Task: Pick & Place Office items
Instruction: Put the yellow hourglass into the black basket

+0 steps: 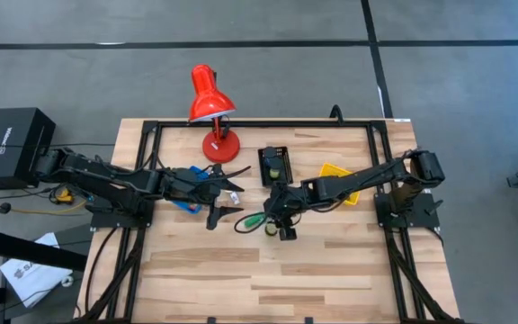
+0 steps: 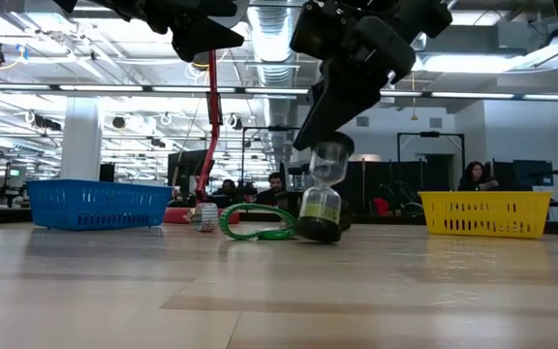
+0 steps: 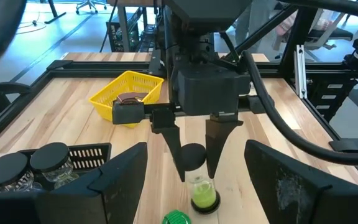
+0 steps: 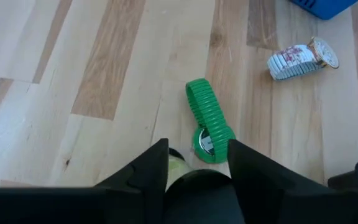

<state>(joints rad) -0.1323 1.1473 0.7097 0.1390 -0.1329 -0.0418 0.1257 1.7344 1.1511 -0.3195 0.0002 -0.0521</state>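
Note:
A small sand timer (image 2: 321,199) with black end caps and green sand stands tilted on the table, between the fingers of my right gripper (image 1: 277,225). A green watch (image 4: 207,118) lies beside it, and a white watch (image 4: 300,57) lies farther off near the blue bin (image 2: 97,204). My left gripper (image 1: 232,202) hangs open above the table next to the blue bin, its fingers spread wide and touching nothing. Two more black-capped timers (image 3: 30,165) stand in the black bin. My right gripper holds the sand timer by its upper black cap (image 3: 192,154), pinched between the two fingers (image 3: 174,152). The fingers come from above, slanting down from the table's right side. The timer leans under them, and its lower cap (image 2: 318,231) rests on the table.
The red desk lamp (image 1: 212,103) stands at the far edge. The black bin (image 1: 274,164) sits behind the right gripper and the yellow bin (image 1: 338,180) lies under the right arm. Bare wood stretches across the near half of the table (image 1: 268,279). People sit in the room beyond.

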